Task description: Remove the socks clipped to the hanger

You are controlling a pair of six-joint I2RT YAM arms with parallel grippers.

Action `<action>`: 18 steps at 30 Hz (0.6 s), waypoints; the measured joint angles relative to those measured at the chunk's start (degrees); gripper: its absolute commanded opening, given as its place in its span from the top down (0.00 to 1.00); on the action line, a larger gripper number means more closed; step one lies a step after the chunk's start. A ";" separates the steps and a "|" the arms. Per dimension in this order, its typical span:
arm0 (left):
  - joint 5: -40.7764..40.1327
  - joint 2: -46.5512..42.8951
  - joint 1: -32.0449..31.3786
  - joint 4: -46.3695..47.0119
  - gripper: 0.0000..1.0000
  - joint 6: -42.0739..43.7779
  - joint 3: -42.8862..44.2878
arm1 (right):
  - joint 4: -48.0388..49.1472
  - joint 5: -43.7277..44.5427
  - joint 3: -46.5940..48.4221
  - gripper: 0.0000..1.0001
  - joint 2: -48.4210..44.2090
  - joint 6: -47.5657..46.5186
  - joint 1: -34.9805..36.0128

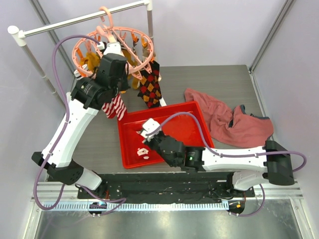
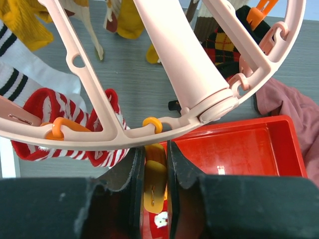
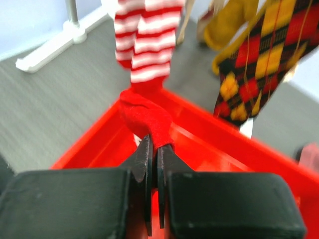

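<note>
Where the left gripper [image 2: 155, 157] closes, its jaws press onto a yellow-orange plastic peg [image 2: 155, 183] just under the round salmon-pink plastic clip hanger [image 2: 184, 64]. One red-and-white striped fabric sock [image 3: 147, 45] hangs over a corner of the red plastic tray [image 3: 94, 144]; the right gripper [image 3: 153, 149] jaws pinch what appears to be a separate piece of red fabric. Beside it dangle a dark argyle sock [image 3: 259, 59] with red and yellow diamonds and a mustard yellow sock [image 3: 227, 22]

Grey tabletop [image 1: 224, 84]; pale lilac walls [image 1: 199, 30]; white rail [image 1: 84, 18]
</note>
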 measured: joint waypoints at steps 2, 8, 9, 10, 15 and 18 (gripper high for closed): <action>0.79 -0.72 0.04 0.94 0.99 0.04 -1.16 | -1.55 0.20 -3.08 0.81 -2.47 3.32 0.00; 3.08 -3.37 0.11 4.57 0.86 0.07 -5.01 | -6.10 4.79 -10.47 0.45 -5.40 14.10 -0.02; 3.52 -3.85 0.13 5.11 0.83 0.04 -5.62 | -6.99 5.44 -11.21 0.36 -5.40 15.56 -0.02; 3.91 -4.26 0.15 5.57 0.82 0.07 -6.05 | -8.00 6.05 -11.76 0.33 -5.40 16.85 -0.02; 6.16 -5.33 0.15 7.10 0.58 -0.07 -6.47 | -10.64 8.57 -12.13 0.17 -6.21 20.26 -0.02; 8.31 -5.55 0.04 7.19 0.49 0.02 -6.71 | -10.19 9.81 -11.39 0.17 -6.95 20.02 -0.11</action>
